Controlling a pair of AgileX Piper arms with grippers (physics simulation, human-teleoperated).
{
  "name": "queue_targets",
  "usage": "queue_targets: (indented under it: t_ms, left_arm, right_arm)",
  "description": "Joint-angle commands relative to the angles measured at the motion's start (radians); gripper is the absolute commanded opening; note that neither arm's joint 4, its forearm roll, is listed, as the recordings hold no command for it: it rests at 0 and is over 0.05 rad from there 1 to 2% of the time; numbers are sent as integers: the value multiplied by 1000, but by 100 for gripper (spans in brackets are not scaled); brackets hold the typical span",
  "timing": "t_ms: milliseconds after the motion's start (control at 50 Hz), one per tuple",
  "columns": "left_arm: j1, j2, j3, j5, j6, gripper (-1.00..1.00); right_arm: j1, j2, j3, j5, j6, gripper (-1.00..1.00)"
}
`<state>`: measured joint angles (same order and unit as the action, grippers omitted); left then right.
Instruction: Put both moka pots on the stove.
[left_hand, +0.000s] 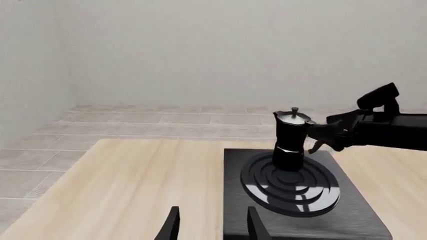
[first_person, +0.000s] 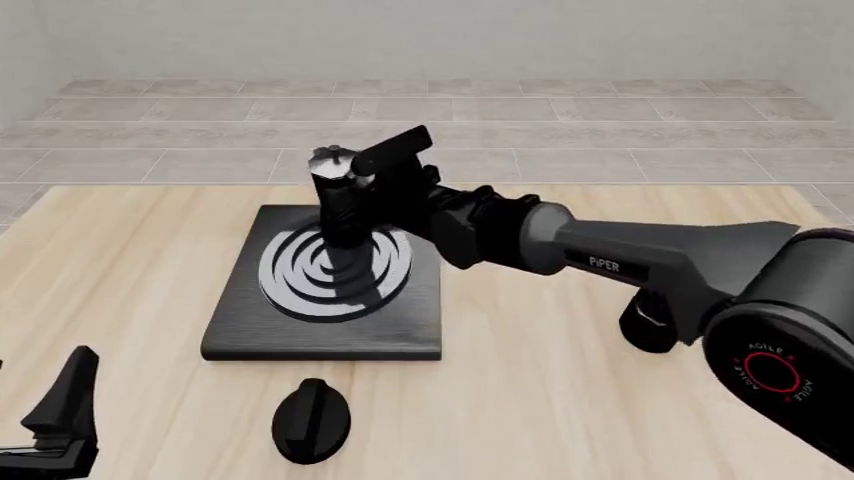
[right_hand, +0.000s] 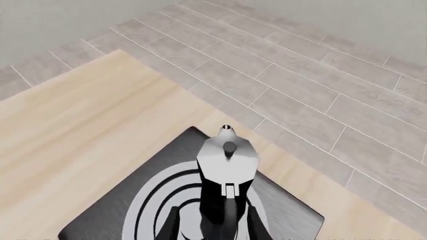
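Observation:
One moka pot (first_person: 334, 205) stands upright on the ring burner of the black stove (first_person: 267, 325). It also shows in the left wrist view (left_hand: 291, 137) and from above in the right wrist view (right_hand: 227, 157). My right gripper (first_person: 363, 185) is at the pot's handle, with a finger on each side and a gap showing, so it is open. A black body (first_person: 650, 328) on the table, mostly hidden under my right arm, looks like the second pot. My left gripper (left_hand: 213, 227) is open and empty, low near the table's front left corner (first_person: 60, 420).
A black teardrop-shaped knob (first_person: 310, 420) lies on the table just in front of the stove. My right arm (first_person: 627, 255) stretches across from the right over the stove's right edge. The wooden table's far edge lies just behind the stove.

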<state>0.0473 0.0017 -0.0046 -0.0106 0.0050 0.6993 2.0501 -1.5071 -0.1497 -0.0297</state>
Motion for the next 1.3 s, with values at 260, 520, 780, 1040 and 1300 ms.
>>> queue_targets:
  t_ms: [260, 520, 780, 1040, 1300]
  left_arm:
    - [-4, 1, -3, 3, 11, 100]
    - [-4, 1, 1, -5, 10, 100]
    - [-5, -1, 2, -7, 5, 100]
    - [-9, 0, 1, -8, 4, 100]
    - [-11, 0, 3, -8, 7, 100]
  right_arm:
    - [24, -180, 159, -11, -10, 100]
    - [62, -385, 344, -46, 2, 100]
    - [80, -556, 519, -87, 22, 100]
    - [53, -717, 657, -101, 22, 100]
    - [4, -850, 781, -97, 38, 100]
